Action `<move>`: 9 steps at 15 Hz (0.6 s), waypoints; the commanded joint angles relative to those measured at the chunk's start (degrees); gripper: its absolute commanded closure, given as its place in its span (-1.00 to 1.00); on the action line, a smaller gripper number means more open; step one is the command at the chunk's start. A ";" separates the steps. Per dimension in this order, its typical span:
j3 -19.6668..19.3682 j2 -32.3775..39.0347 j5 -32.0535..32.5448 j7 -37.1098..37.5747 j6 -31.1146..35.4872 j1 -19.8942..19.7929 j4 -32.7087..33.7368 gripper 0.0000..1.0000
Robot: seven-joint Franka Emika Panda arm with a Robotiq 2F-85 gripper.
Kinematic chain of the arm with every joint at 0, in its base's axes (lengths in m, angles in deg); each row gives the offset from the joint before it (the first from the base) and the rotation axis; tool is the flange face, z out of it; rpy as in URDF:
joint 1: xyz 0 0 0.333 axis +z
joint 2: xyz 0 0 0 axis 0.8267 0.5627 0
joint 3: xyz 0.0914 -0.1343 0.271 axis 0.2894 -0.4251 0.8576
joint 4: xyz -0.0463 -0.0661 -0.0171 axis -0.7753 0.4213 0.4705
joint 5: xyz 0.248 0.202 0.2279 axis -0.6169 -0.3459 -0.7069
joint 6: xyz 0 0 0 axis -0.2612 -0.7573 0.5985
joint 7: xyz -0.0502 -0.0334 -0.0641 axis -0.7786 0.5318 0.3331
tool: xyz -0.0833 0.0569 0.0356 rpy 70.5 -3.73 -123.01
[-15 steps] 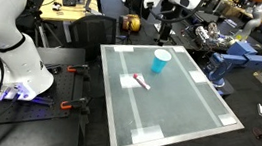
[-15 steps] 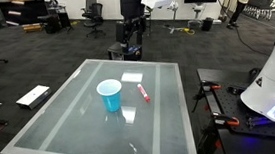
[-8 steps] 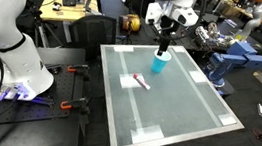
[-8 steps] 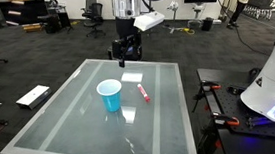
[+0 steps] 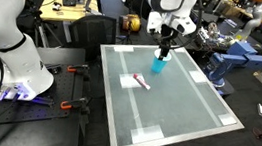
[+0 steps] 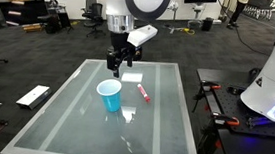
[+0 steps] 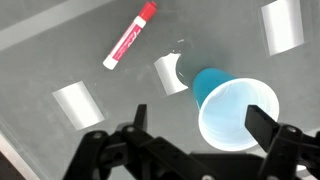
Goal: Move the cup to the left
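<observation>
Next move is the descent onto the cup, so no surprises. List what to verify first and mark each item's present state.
1. Gripper open: ok. The wrist view shows its fingers spread wide.
2. Cup upright, rim up: ok in all views.
3. Cup centred between the fingers: not ok. In the wrist view it sits well toward one finger.
4. Gripper clear of the cup: ok. In an exterior view it hangs above the cup without touching it.
5. Marker out of the way: ok. It lies flat on the table, apart from the cup.
6. Cup empty: cannot tell for sure, though no contents show.
</observation>
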State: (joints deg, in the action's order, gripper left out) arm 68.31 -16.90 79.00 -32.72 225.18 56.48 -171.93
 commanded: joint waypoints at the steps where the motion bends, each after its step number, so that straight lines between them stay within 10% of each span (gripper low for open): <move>1: -1.82 3.56 1.21 1.60 1.15 2.10 2.93 -1.00; 9: -3.83 9.34 1.19 1.88 0.65 4.10 6.67 -1.00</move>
State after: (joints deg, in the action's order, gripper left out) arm 65.87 -9.79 79.08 -32.63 225.72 59.23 -167.38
